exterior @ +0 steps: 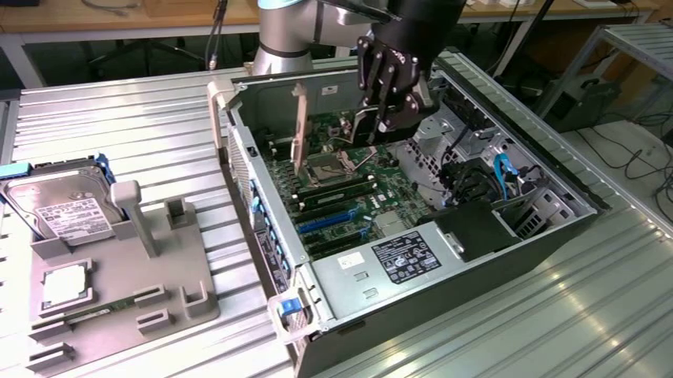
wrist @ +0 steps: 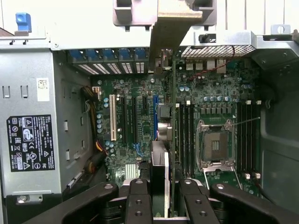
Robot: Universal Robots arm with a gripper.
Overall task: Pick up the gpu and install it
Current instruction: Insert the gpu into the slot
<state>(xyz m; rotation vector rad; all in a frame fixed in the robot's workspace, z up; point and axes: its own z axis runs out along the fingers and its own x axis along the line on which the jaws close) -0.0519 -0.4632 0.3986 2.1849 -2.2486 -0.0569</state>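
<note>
The tool [wrist: 161, 205] is clenched on the gpu [wrist: 171, 140], holding it edge-on over the open computer case [exterior: 531, 236], with the fingers [wrist: 138, 203] pressing on either side of the thin card. From the wrist view the card runs as a narrow dark line away from the tool, ending in its pale metal bracket strip [wrist: 173, 23] by the case's rear wall.

To do this step well, the card should probably stay upright and parallel to the slots on the motherboard [wrist: 135, 116], its lower edge lined up along the blue slot [wrist: 155, 116] and its bracket meeting the rear opening, before any downward push. A tilt could jam it against the memory sticks [wrist: 186, 135] just beside it.

In the exterior view the card [exterior: 299, 130] looks thin and flat, standing on edge above the board near the empty processor socket [exterior: 326, 167]. Its fan face cannot be made out. Beyond the case, on the worktop [exterior: 137, 118], a hard drive [exterior: 63, 206] rests in a grey holder [exterior: 126, 315].
</note>
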